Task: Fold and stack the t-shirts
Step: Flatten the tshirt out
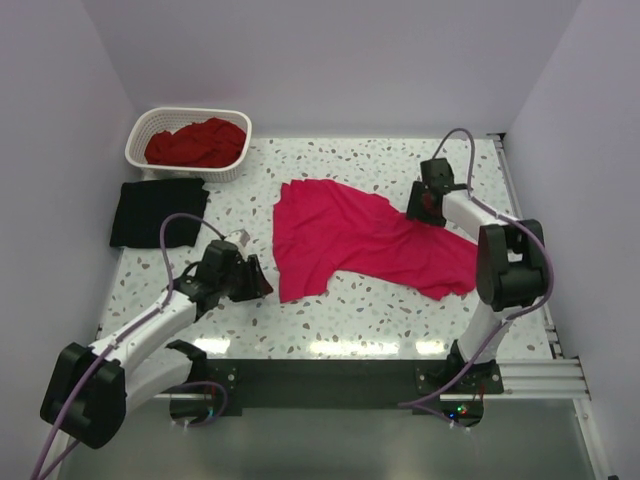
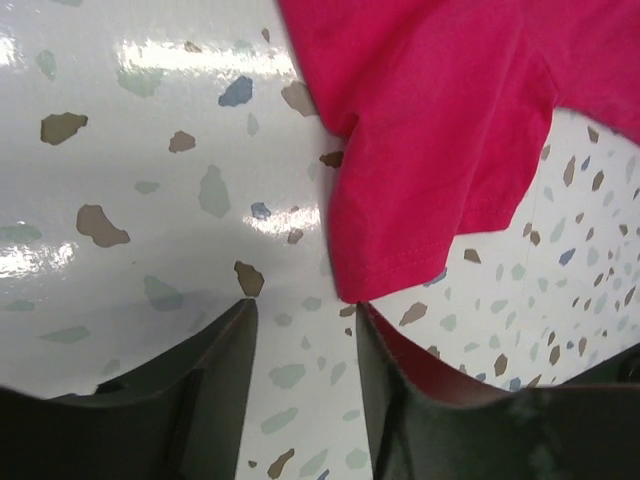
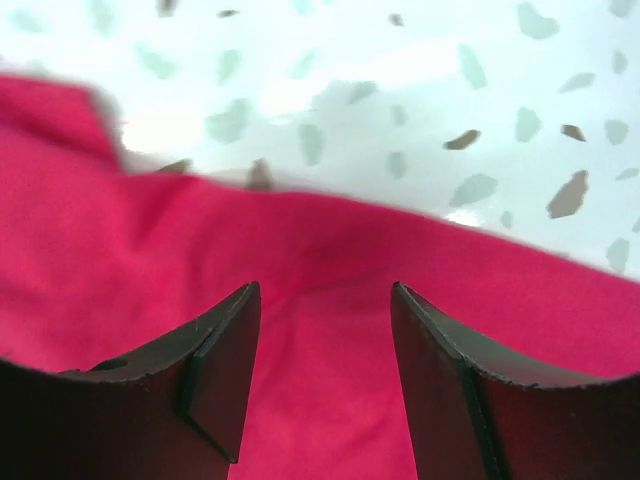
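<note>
While spread on the table (image 1: 400, 315), pinkish-red t-shirt (image 1: 350, 235), left claw (image 2: 305, 308) open beside its hem, right claw (image 3: 325, 295) open over it.

Pale walls (image 1: 330, 60) — glossy, perhaps terrazzo, speckled table (image 1: 380, 310).

Bright pinkish-red t-shirt (image 1: 360, 240) centre; black t-shirt (image 1: 158, 212) 9 o'clock; darker red t-shirt (image 1: 195, 143) in white lattice basket (image 1: 137, 148); bench (image 1: 380, 310) white, grey-brown speckled.
</note>
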Action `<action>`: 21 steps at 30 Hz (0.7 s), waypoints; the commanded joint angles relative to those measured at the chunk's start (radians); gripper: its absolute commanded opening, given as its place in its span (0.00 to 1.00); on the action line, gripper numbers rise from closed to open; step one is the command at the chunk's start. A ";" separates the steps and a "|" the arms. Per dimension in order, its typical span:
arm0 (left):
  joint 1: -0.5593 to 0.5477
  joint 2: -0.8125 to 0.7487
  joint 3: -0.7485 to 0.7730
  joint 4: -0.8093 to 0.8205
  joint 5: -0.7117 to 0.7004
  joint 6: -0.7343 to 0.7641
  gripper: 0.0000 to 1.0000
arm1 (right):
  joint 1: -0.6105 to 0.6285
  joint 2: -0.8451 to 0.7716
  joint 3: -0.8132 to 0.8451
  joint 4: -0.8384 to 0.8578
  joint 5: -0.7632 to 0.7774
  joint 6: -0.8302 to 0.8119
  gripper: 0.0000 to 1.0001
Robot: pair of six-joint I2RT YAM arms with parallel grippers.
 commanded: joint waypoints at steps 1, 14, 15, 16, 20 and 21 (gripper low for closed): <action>-0.002 -0.009 0.042 0.084 -0.095 -0.045 0.45 | 0.089 -0.117 0.015 0.013 -0.105 -0.039 0.58; 0.002 0.447 0.384 0.213 -0.226 0.008 0.18 | 0.561 -0.237 -0.218 0.263 -0.461 0.150 0.27; 0.002 0.467 0.398 0.215 -0.226 0.010 0.18 | 0.573 -0.225 -0.219 0.274 -0.465 0.153 0.26; 0.002 0.490 0.407 0.222 -0.211 0.013 0.18 | 0.596 -0.195 -0.217 0.277 -0.468 0.156 0.25; 0.002 0.593 0.438 0.241 -0.170 0.024 0.14 | 0.627 -0.115 -0.218 0.323 -0.511 0.162 0.23; 0.002 0.604 0.438 0.244 -0.170 0.024 0.14 | 0.627 -0.098 -0.220 0.340 -0.533 0.164 0.22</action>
